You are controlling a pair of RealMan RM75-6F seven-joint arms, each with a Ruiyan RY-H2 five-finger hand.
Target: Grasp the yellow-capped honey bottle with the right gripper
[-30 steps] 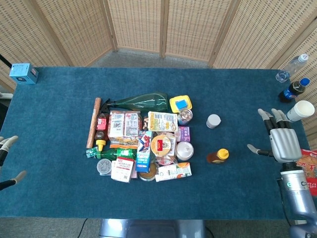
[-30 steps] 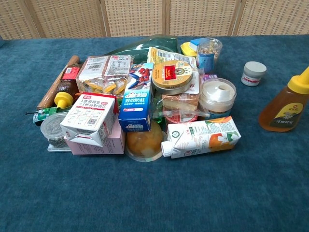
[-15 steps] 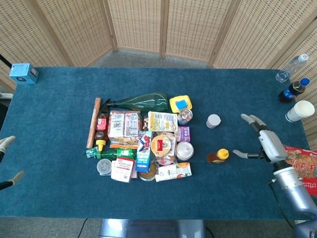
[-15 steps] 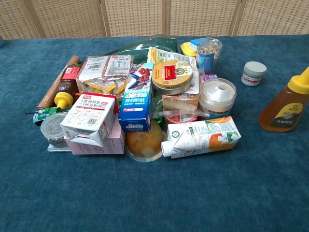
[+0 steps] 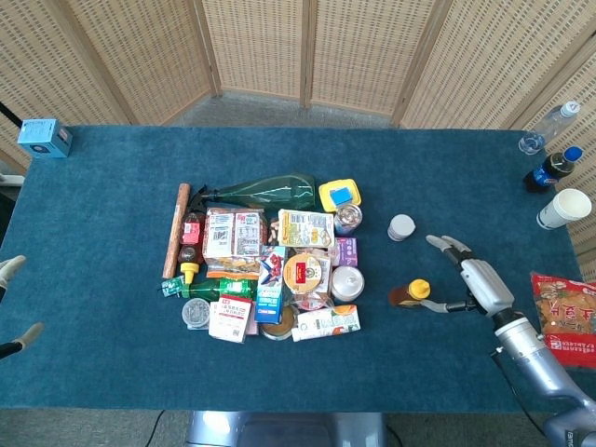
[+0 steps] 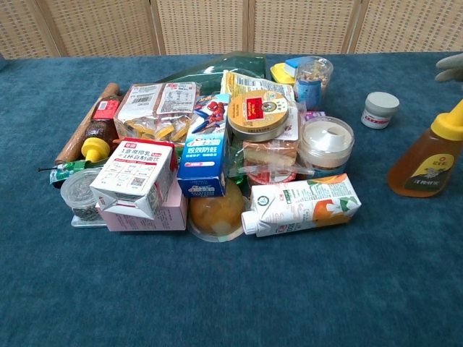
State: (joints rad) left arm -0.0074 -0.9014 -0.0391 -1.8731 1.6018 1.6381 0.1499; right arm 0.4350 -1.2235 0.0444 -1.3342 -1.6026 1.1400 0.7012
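The honey bottle [image 5: 410, 293] with its yellow cap stands upright on the blue table, right of the grocery pile; the chest view shows the honey bottle [image 6: 427, 159] at the right edge. My right hand [image 5: 469, 277] is just right of it, fingers spread and holding nothing, its thumb reaching toward the bottle's base without a plain touch. In the chest view only a fingertip [image 6: 450, 66] shows at the right edge. My left hand [image 5: 13, 307] is at the far left table edge, fingers apart, empty.
A pile of groceries [image 5: 270, 270] fills the table's middle. A small white-lidded jar [image 5: 401, 226] stands behind the honey bottle. A paper cup [image 5: 565, 207], a cola bottle [image 5: 549, 169], a water bottle [image 5: 549, 126] and a snack bag [image 5: 564, 317] line the right edge.
My right hand has moved left across the table, from near the right edge to just beside the honey bottle. The bottle and the left hand have stayed put.
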